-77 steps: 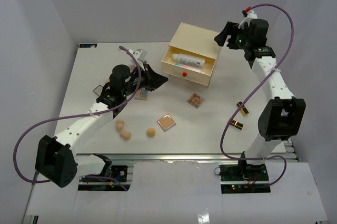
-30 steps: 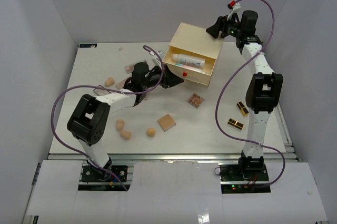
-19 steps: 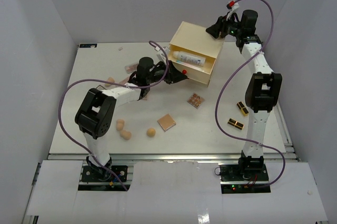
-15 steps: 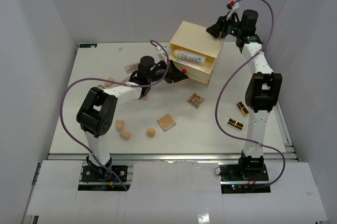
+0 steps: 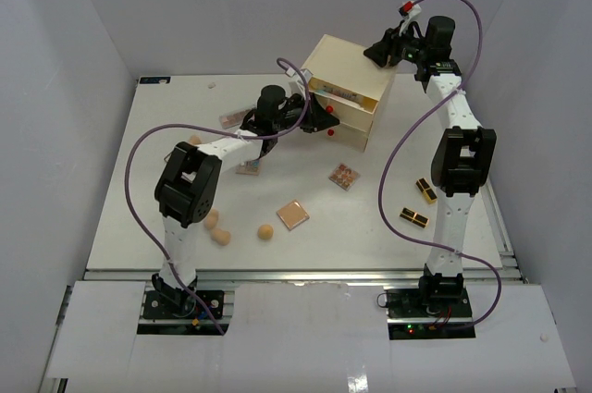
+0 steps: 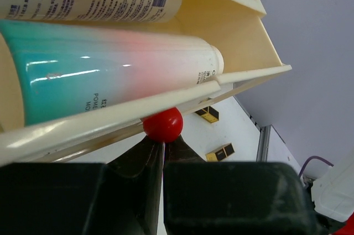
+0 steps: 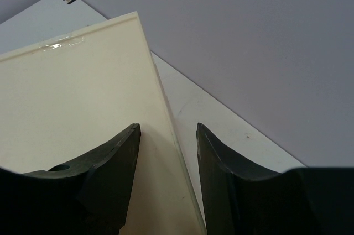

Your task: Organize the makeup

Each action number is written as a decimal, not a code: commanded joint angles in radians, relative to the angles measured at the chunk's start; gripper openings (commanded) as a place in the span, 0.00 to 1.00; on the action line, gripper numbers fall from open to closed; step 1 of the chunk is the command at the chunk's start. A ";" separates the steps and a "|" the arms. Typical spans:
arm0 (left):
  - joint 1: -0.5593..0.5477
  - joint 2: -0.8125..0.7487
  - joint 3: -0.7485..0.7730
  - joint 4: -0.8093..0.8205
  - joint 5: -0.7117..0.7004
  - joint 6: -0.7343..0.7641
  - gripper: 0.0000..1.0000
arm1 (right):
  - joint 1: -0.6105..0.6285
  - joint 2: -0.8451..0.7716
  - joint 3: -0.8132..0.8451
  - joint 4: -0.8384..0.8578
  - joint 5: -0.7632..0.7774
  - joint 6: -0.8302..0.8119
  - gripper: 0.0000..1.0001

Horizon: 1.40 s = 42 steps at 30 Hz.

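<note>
I saw my left gripper (image 6: 164,146) with fingers pressed together, tips against the drawer's (image 6: 83,120) red knob (image 6: 163,124) — right gripper (image 7: 167,135) fingers were apart, straddling the chest's (image 7: 72,91) top edge.

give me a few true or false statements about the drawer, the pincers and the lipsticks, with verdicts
1. Two bottles lie in the drawer. True.
2. The left pincer has its tips at a blue knob. False: the knob is the red knob.
3. The right pincer is open over the top edge of the chest. True.
4. Both lipstick tubes are inside the drawer. False: they lie on the table, to the right arm's side.
</note>
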 commanded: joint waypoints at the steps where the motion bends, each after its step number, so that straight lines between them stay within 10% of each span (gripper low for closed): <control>1: -0.006 0.023 0.136 0.016 -0.082 0.023 0.16 | 0.033 0.038 0.009 -0.124 -0.086 -0.010 0.51; 17: -0.007 0.171 0.370 -0.037 -0.104 0.013 0.20 | 0.036 0.017 -0.019 -0.134 -0.077 -0.013 0.52; 34: -0.001 -0.294 -0.174 0.036 -0.143 0.152 0.57 | -0.018 -0.058 -0.009 -0.019 0.048 0.114 0.83; 42: 0.072 -0.250 -0.217 0.006 -0.204 0.106 0.58 | -0.053 -0.121 -0.046 0.019 0.006 0.120 0.84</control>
